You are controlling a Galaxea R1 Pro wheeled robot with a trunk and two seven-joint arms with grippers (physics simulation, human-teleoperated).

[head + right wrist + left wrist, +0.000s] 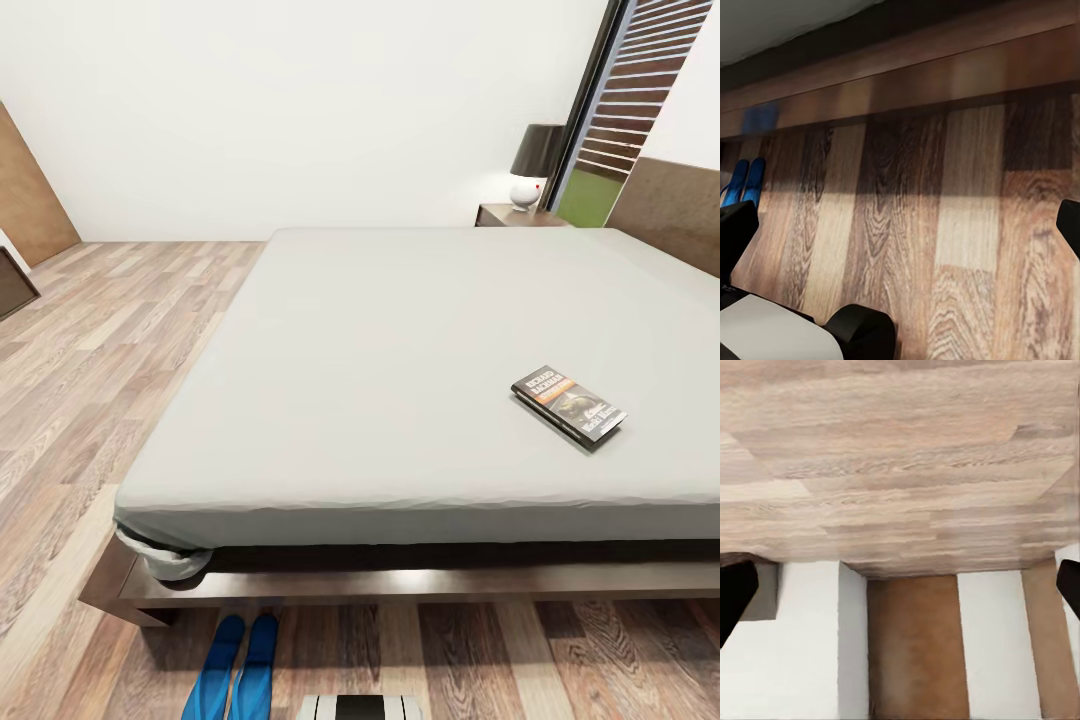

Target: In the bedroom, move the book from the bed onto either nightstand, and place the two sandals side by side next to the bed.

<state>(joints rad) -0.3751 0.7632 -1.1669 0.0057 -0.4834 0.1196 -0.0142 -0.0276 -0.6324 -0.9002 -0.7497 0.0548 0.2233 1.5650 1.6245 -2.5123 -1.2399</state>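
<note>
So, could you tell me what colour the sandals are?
Bright blue sandals, clearest in the head view.

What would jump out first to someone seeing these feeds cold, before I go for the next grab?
The big bed with its pale grey mattress dominates the head view, and the dark book lies flat on it toward the right, near the front edge. On the wood floor just in front of the bed frame, the two blue sandals sit side by side at lower left. In the far corner, a lamp stands on a nightstand beside the headboard.
</note>
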